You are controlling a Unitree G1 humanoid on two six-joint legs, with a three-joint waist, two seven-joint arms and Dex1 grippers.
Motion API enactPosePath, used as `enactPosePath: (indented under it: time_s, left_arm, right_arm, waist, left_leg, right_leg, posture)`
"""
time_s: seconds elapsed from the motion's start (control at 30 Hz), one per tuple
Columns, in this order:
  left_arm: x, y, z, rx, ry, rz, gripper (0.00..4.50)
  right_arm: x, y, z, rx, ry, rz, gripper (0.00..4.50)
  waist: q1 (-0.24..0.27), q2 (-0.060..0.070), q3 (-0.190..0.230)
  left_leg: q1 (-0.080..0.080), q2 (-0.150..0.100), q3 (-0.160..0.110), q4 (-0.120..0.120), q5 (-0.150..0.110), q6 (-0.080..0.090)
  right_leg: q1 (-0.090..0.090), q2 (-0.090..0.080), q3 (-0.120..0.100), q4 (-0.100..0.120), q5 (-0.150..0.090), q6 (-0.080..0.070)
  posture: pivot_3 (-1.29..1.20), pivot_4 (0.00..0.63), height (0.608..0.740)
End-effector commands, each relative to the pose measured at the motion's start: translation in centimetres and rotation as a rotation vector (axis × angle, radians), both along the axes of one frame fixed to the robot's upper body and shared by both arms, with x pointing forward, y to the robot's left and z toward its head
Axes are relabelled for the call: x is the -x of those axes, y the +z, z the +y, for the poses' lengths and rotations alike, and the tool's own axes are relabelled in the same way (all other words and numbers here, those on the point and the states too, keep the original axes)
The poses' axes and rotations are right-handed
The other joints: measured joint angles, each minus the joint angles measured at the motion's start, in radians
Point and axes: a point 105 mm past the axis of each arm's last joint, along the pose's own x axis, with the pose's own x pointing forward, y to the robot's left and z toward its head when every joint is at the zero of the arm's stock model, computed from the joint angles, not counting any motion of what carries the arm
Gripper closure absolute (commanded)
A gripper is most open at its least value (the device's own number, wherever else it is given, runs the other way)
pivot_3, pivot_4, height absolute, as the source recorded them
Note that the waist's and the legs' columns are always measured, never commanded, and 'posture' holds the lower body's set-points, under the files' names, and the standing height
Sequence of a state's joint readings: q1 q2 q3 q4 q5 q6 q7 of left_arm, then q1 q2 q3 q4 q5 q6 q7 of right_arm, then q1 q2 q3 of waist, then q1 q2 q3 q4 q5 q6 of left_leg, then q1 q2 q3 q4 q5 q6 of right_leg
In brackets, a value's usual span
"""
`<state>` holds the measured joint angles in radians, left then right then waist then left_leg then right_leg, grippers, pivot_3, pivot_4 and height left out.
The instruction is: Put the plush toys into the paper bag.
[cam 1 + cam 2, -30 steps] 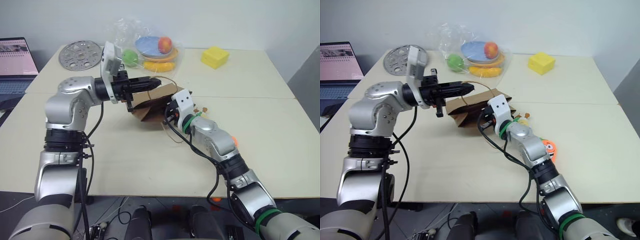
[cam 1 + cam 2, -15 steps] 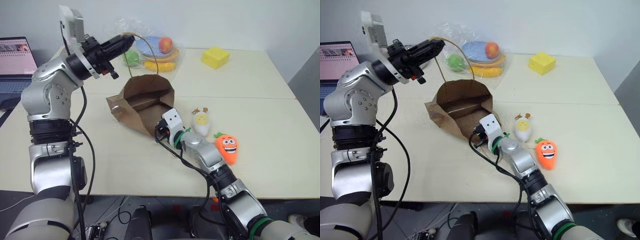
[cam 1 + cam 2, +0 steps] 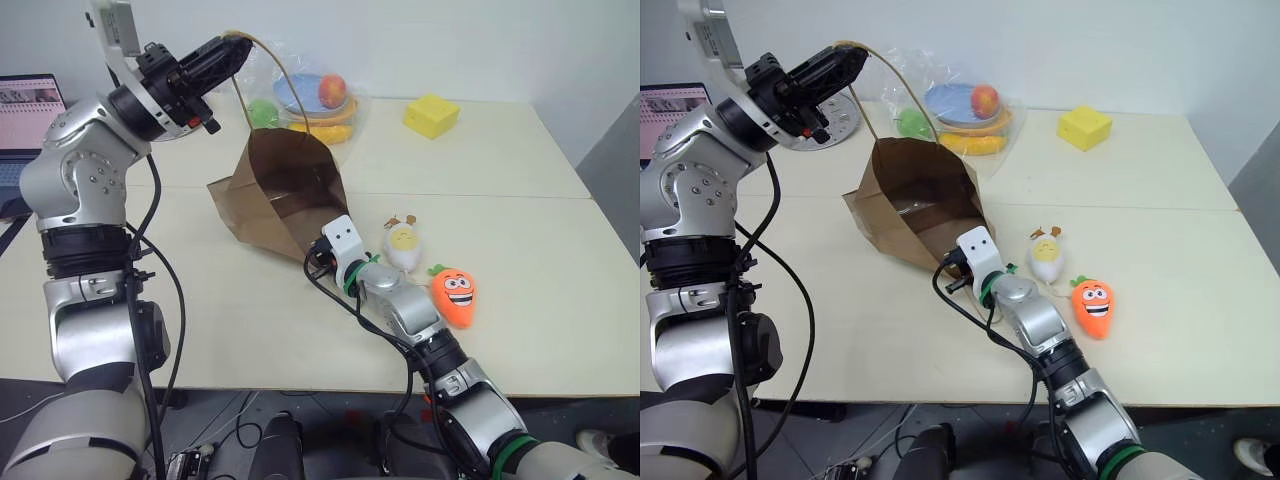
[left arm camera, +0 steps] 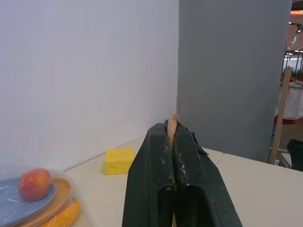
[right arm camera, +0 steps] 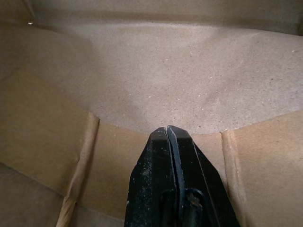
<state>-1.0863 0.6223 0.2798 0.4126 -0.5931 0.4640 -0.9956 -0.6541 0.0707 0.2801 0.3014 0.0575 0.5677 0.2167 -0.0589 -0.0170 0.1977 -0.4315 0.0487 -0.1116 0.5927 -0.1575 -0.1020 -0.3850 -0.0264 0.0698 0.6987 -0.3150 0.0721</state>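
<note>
My arms are brushed silver shells with black ribbed collars at the joints; black cables loop loose down both. A white camera block sits on each wrist. Right forearm carries a green ring near the wrist and another by the elbow. Left gripper (image 3: 232, 50) and right gripper (image 5: 176, 137) have matte black fingers (image 4: 158, 165), scuffed and dusted with pale specks (worn paint, perhaps).

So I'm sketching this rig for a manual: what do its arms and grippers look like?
Both arms are chunky silver-grey segments with black joints and loose black cables. The left gripper and right gripper each have two scuffed black tapered fingers, with a white boxy camera unit at the wrist. The right arm has green bands by the wrist and farther back.
</note>
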Motion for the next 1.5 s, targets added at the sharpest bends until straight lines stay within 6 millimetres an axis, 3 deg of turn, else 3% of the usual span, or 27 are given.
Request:
enactPosePath:
  time_s: [0.03,0.07,0.23,0.37,0.53,0.67,0.8,0.87,0.93,0.97,1.1,1.2,1.4,1.5]
  left_arm:
    - [1.2,2.9,1.2,0.031,0.015,-0.127,4.5]
    - [1.1,2.7,1.1,0.024,0.013,-0.123,4.5]
    - [-0.3,-2.1,0.8,-0.1,0.03,-0.022,4.5]
    - [-0.2,-4.3,-0.4,-0.17,-0.002,-0.007,4.5]
    - [-0.1,-5.0,-1.6,-0.202,-0.042,-0.003,4.5]
    - [0.1,-5.0,-2.4,-0.219,-0.059,-0.005,4.5]
    - [0.1,-5.1,-2.6,-0.233,-0.062,-0.007,4.5]
    - [0.1,-5.0,-2.8,-0.226,-0.066,-0.002,4.5]
    - [0.1,-4.9,-2.9,-0.224,-0.076,0.006,4.5]
    - [0.2,-4.9,-2.9,-0.226,-0.08,0.008,4.5]
    - [0.5,-5.3,-3.0,-0.249,-0.106,0.024,4.5]
    - [0.6,-5.4,-2.9,-0.256,-0.113,0.033,4.5]
    - [0.6,-5.4,-3.1,-0.249,-0.117,0.036,4.5]
    - [0.7,-5.4,-3.2,-0.249,-0.121,0.037,4.5]
  right_arm:
    - [-0.6,-1.3,-1.9,0.026,-0.089,0.058,4.48]
    - [-0.5,-1.3,-1.9,0.023,-0.088,0.06,4.48]
    - [-0.3,-0.1,-1.2,-0.021,-0.048,0.041,4.48]
    - [0.9,2.9,0.5,-0.11,0.087,-0.028,4.48]
    - [2.4,6.9,0.6,-0.181,0.182,-0.106,4.48]
    - [3.3,10.1,-0.7,-0.228,0.195,-0.167,3.21]
    - [4.3,11.0,-1.9,-0.207,0.216,-0.181,1.76]
    - [5.0,12.3,-3.7,-0.217,0.203,-0.197,1.0]
    - [6.1,13.4,-7.7,-0.21,0.127,-0.224,0.24]
    - [6.7,13.4,-9.2,-0.192,0.092,-0.231,0.03]
    - [8.8,12.1,-14.2,-0.039,-0.096,-0.246,0.03]
    - [10.7,9.8,-16.4,0.067,-0.179,-0.201,0.03]
    - [12.4,5.2,-20.7,0.187,-0.433,-0.058,0.03]
    - [13.1,3.7,-20.4,0.189,-0.424,-0.014,0.03]
  waist:
    - [0.001,0.0,0.0]
    - [0.001,0.0,0.0]
    - [0.001,0.0,0.0]
    - [0.002,0.0,0.0]
    - [0.0,0.0,0.0]
    - [0.0,0.0,0.0]
    - [0.0,0.0,0.0]
    - [0.001,0.0,0.0]
    - [0.005,0.0,0.0]
    - [0.011,0.0,0.0]
    - [0.019,0.0,0.0]
    - [0.017,0.0,0.0]
    - [0.004,0.0,0.0]
    - [0.004,0.0,0.0]
  left_leg:
    - [0.0,0.0,0.0,0.0,0.0,0.0]
    - [0.0,0.0,0.0,0.0,0.0,0.0]
    - [0.0,0.0,0.0,0.0,0.0,0.0]
    - [0.0,0.0,0.0,0.0,0.0,0.0]
    - [-0.001,0.0,0.0,-0.001,0.0,0.0]
    - [-0.001,0.0,0.0,-0.001,0.0,0.0]
    - [-0.001,0.0,0.0,-0.001,0.0,0.0]
    - [-0.001,0.0,0.0,-0.001,0.0,0.0]
    - [-0.001,0.0,0.0,-0.001,0.0,0.0]
    - [-0.002,0.0,0.0,0.0,0.0,0.0]
    - [-0.002,0.0,0.0,-0.001,0.0,0.0]
    - [-0.002,0.0,0.0,-0.002,0.0,0.0]
    - [-0.002,0.0,0.002,0.0,0.0,0.0]
    - [-0.001,0.0,0.002,0.0,0.0,0.0]
  right_leg:
    - [0.0,0.0,0.0,0.0,0.0,0.0]
    - [0.0,0.0,0.0,0.0,0.0,0.0]
    - [0.0,0.0,0.0,0.0,0.0,0.0]
    - [0.0,0.0,0.0,0.0,0.0,0.0]
    - [-0.001,0.0,0.0,0.0,0.0,0.0]
    - [-0.001,0.0,0.0,0.0,0.0,0.0]
    - [-0.001,0.0,0.0,0.0,0.0,0.0]
    - [-0.001,0.0,0.0,0.0,0.0,0.0]
    - [-0.001,0.0,0.0,-0.001,0.0,0.0]
    - [-0.001,0.0,0.0,-0.001,0.0,0.0]
    - [-0.001,-0.001,-0.001,-0.002,0.0,0.0]
    - [-0.002,-0.001,0.0,-0.002,-0.001,-0.001]
    - [-0.001,0.0,0.001,-0.002,-0.001,0.0]
    - [-0.001,0.0,0.002,-0.002,-0.001,0.001]
  posture:
    - [0.0,0.15,0.74]
    - [0.0,0.15,0.74]
    - [0.0,0.15,0.74]
    - [0.0,0.15,0.74]
    - [0.0,0.15,0.74]
    - [0.0,0.15,0.74]
    - [0.0,0.15,0.74]
    - [0.0,0.15,0.74]
    - [0.0,0.15,0.74]
    - [0.0,0.15,0.74]
    - [0.0,0.15,0.74]
    - [0.0,0.15,0.74]
    - [0.0,0.15,0.74]
    - [0.0,0.15,0.74]
